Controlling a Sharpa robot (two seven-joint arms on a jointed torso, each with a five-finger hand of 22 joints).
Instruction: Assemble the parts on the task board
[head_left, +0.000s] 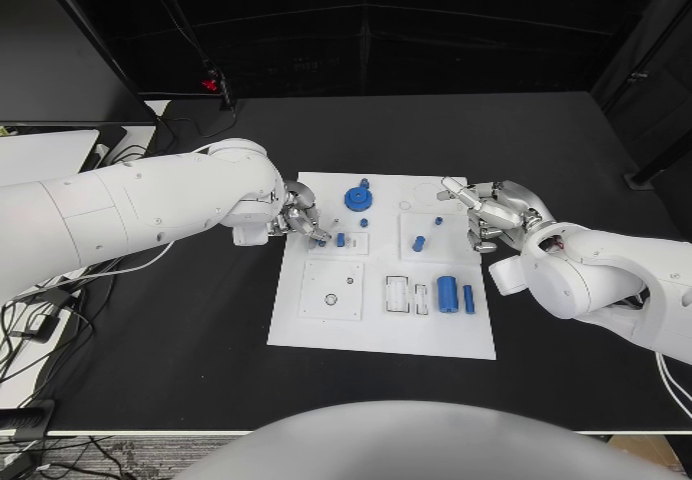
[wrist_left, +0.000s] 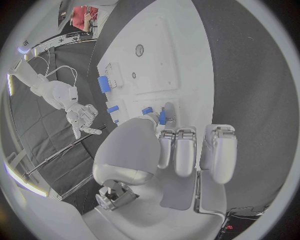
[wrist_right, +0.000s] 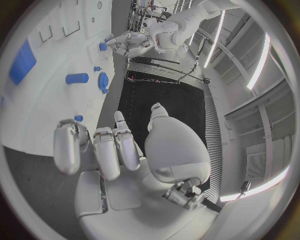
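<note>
- Progress looks partial: on the task board a blue gear stands at twelve o'clock; a blue cylinder lies loose toward four.
- My left hand pinches a small blue part at ten o'clock.
- My right hand hovers at two o'clock, fingers apart, holding nothing.
- Black worktop; dark room behind.

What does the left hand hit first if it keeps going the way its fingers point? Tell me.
Probably the small blue peg on the task board. The left hand points its fingers toward it, their tips already very close. Contact cannot be confirmed; depth is unclear.
</note>
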